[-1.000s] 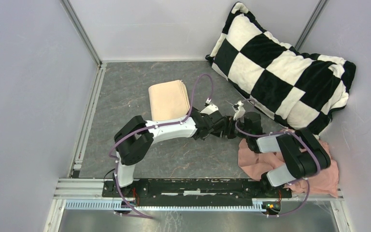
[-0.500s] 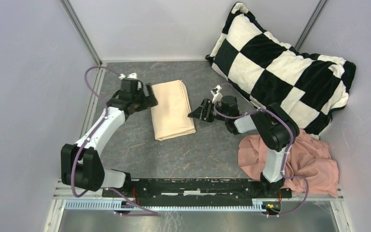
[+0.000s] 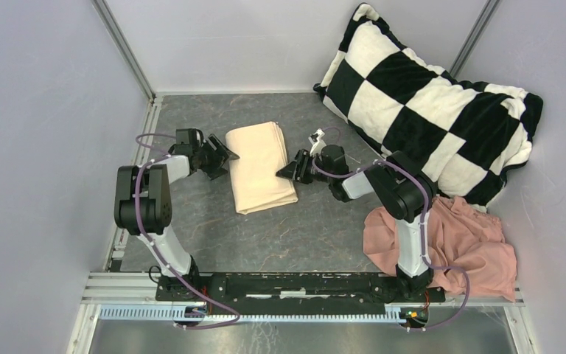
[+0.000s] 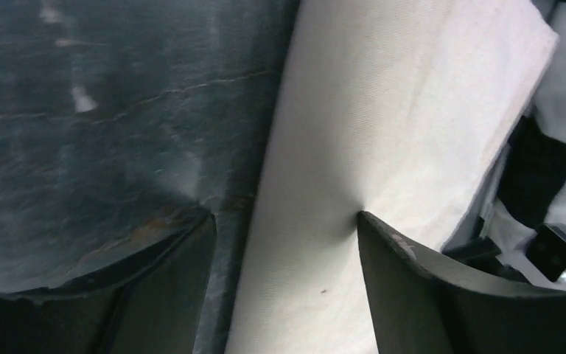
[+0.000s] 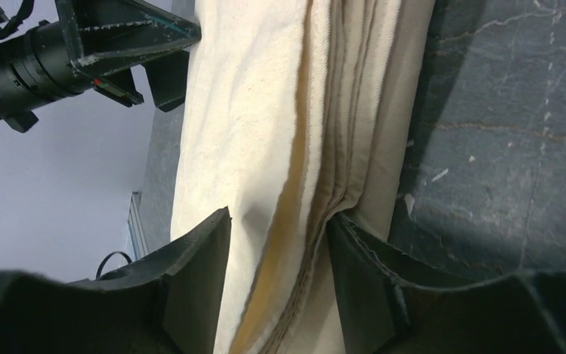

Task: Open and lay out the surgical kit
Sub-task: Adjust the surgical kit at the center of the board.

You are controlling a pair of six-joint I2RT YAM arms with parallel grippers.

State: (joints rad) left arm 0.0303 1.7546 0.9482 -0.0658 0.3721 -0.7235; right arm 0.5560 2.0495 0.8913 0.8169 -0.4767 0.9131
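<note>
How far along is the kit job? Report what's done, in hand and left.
Done: nothing yet. The beige cloth wrap lies folded on the table. In hand: both arms are at it, the left gripper open at its left edge and the right gripper open astride the layered folds on its right edge. Left: unfolding the wrap and laying out what is inside, none of which shows.

The beige cloth wrap (image 3: 261, 166) lies flat on the grey counter (image 3: 302, 228), folded shut into a rectangle. Layered edges line its right side.
</note>
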